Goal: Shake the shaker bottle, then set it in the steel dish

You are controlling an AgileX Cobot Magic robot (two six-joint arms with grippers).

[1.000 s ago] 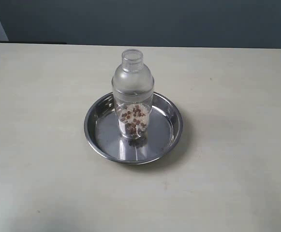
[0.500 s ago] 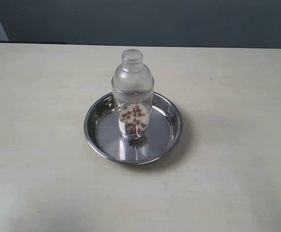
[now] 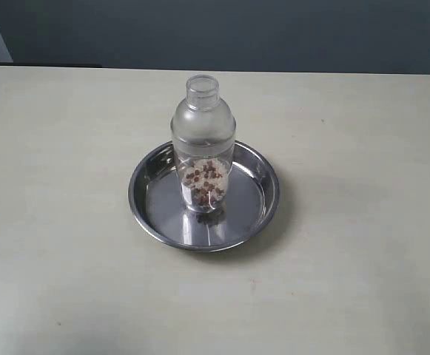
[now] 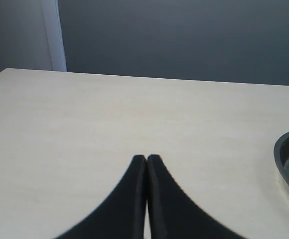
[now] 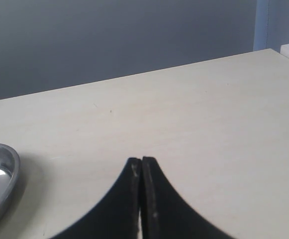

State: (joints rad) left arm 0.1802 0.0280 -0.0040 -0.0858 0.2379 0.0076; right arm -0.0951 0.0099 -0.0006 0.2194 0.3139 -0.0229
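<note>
Both left gripper (image 4: 146,158) and right gripper (image 5: 141,160) sit pressed together, empty; leave the clear plastic shaker bottle (image 3: 203,148) upright mid-frame in the round shiny steel dish (image 3: 270,194).

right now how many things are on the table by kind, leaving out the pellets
shaker bottle: 1
steel dish: 1
total: 2

We see a clear shaker bottle (image 3: 203,129) speckled with reddish-brown pellets (image 3: 205,181) at centre, shiny silver steel dish (image 3: 163,216), plain cream table (image 3: 52,222), dark grey-blue wall (image 3: 237,33) along the top, our matte black left gripper (image 4: 146,157) and right gripper (image 5: 141,159)
</note>
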